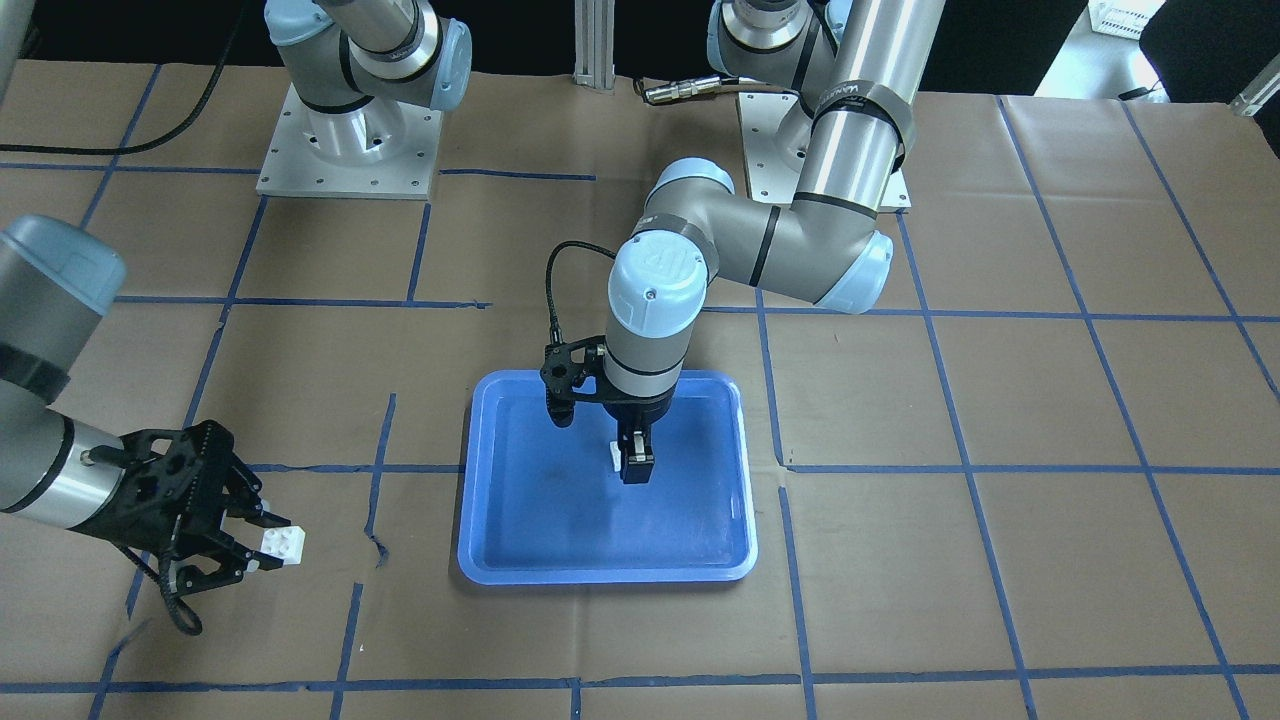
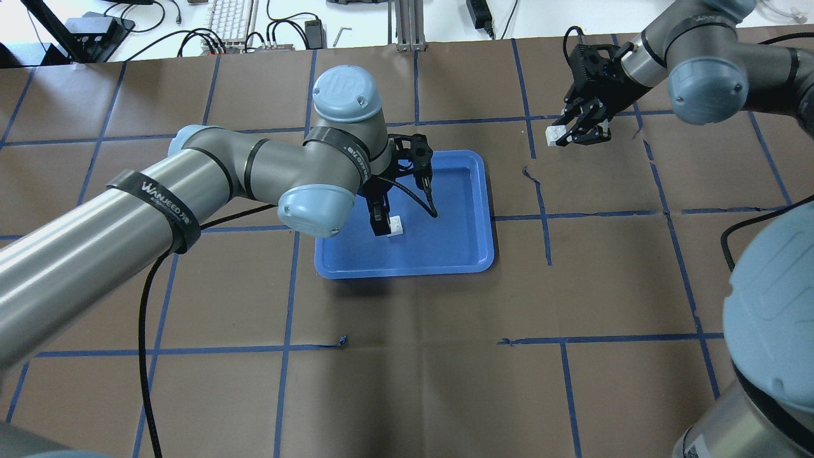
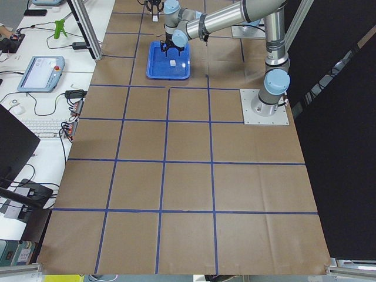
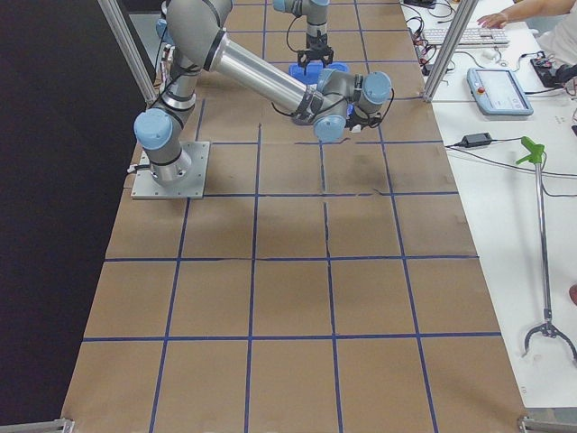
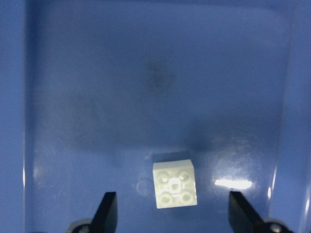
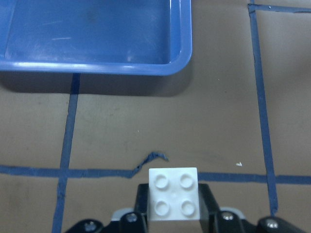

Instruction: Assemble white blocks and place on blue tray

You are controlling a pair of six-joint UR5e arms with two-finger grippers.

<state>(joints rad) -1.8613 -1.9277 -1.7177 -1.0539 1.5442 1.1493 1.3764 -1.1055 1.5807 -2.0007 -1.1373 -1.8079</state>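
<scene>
The brown paper worktop (image 2: 407,381), ruled with blue tape lines, fills my screens, and the blue tray (image 2: 407,272) sits flat near its middle. I take everything else from that tray.

The left arm reaches out over the tray and points its left gripper (image 1: 636,470) straight down over the tray's floor. On the wrist feed its fingers (image 5: 108,212) stand wide apart, touching nothing. The right arm is folded off to the tray's short side on the robot's right, with the right gripper (image 1: 262,545) hanging well outside the rim.

The loose white block (image 5: 175,184) lies on the tray's floor near its middle, between the left gripper's spread fingers with clear blue on either side of it. The overhead feed puts it just beside one finger, but the wrist feed shows a gap.

The held white block (image 6: 174,199) is pinched at the tips of the right gripper, four studs facing the wrist camera. It sits over bare paper, apart from the tray's rounded corner.
</scene>
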